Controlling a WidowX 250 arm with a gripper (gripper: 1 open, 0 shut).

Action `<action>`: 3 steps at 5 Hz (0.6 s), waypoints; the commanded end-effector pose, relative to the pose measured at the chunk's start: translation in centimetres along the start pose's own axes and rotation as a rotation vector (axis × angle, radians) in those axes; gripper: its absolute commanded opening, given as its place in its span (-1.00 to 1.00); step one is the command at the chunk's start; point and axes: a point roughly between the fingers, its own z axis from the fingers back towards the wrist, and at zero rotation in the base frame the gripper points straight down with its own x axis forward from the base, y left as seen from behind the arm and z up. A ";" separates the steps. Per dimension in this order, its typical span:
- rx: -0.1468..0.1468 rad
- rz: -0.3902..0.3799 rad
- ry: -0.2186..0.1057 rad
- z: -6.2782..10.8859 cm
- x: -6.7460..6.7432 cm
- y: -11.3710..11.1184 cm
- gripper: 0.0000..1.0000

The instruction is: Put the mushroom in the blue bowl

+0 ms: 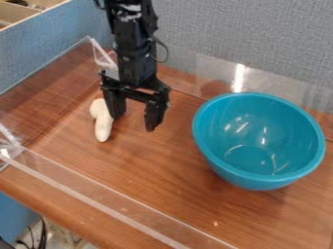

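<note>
The mushroom (100, 121) lies on the wooden table, cream-white with a tan end, left of centre. My gripper (134, 117) hangs just to its right, black fingers pointing down and spread open, nothing between them. The left finger (113, 112) stands close beside the mushroom; I cannot tell whether it touches. The blue bowl (258, 139) sits at the right, deep, glossy and empty, well apart from the gripper.
A clear plastic wall (92, 197) runs along the table's front and left sides, with another clear panel (240, 70) at the back. A cardboard box (33, 21) stands at the far left beyond the wall.
</note>
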 end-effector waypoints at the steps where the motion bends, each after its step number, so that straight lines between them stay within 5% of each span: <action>1: 0.009 -0.099 -0.070 2.4 0.3 -0.6 1.00; 3: 0.016 0.029 -0.089 2.2 -1.6 -1.5 1.00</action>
